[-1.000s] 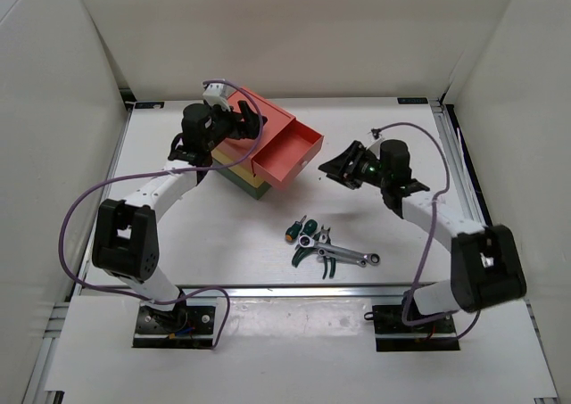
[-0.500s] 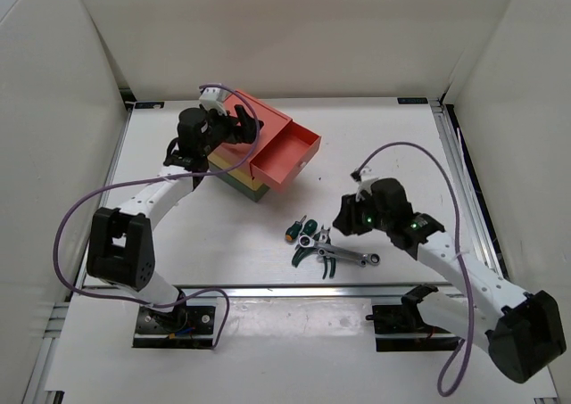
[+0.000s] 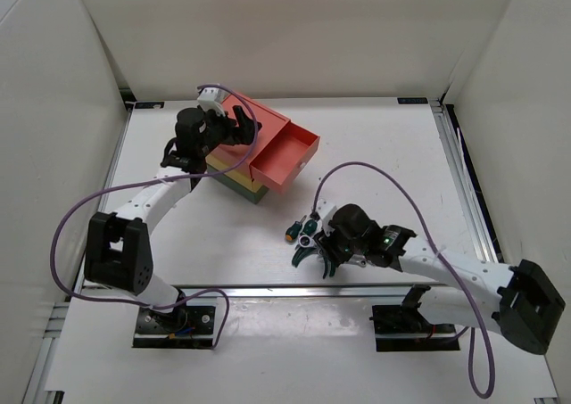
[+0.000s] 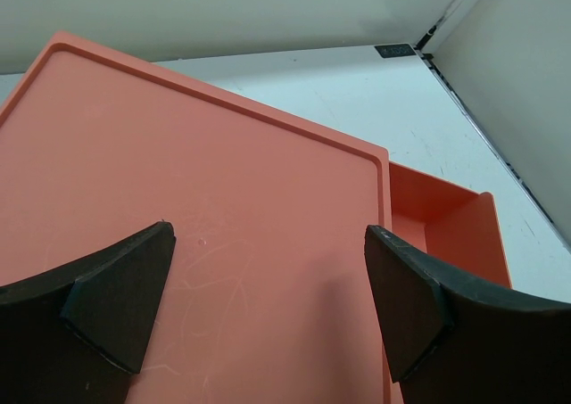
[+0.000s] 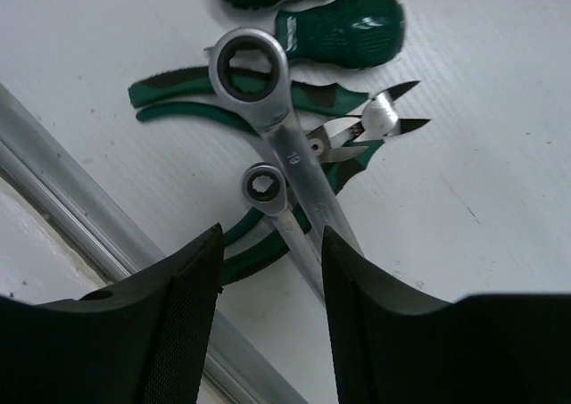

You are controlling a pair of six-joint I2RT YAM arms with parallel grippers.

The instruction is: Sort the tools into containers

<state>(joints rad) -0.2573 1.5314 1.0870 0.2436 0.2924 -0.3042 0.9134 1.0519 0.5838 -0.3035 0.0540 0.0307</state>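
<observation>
At the left, the left gripper (image 3: pixel 234 123) hovers over the lid of the salmon-red top box (image 4: pixel 223 199), its jaws spread wide with nothing between them. That box crowns the stack above the yellow box (image 3: pixel 234 175) and the dark green box (image 3: pixel 256 193). Its drawer (image 3: pixel 287 157) stands pulled out toward the right, and what shows of its inside looks bare.

Nearer the front edge of the tabletop (image 3: pixel 384 145), the tools lie in one heap. It holds an orange-tipped screwdriver (image 3: pixel 291 231), a green-handled screwdriver (image 5: pixel 339 29), the green-handled pliers (image 5: pixel 169 81) and the silver ratchet wrench (image 5: pixel 248 70). A smaller ring head (image 5: pixel 265 185) lies against the wrench.

The right gripper (image 5: pixel 270 243) hangs low over this heap. Its jaws are parted and straddle the wrench shafts without clamping anything.

As I judge it, the sorting has barely begun. One drawer is open and no tool is stowed. Every tool remains to be picked, and the wrench is the likely first grasp.
</observation>
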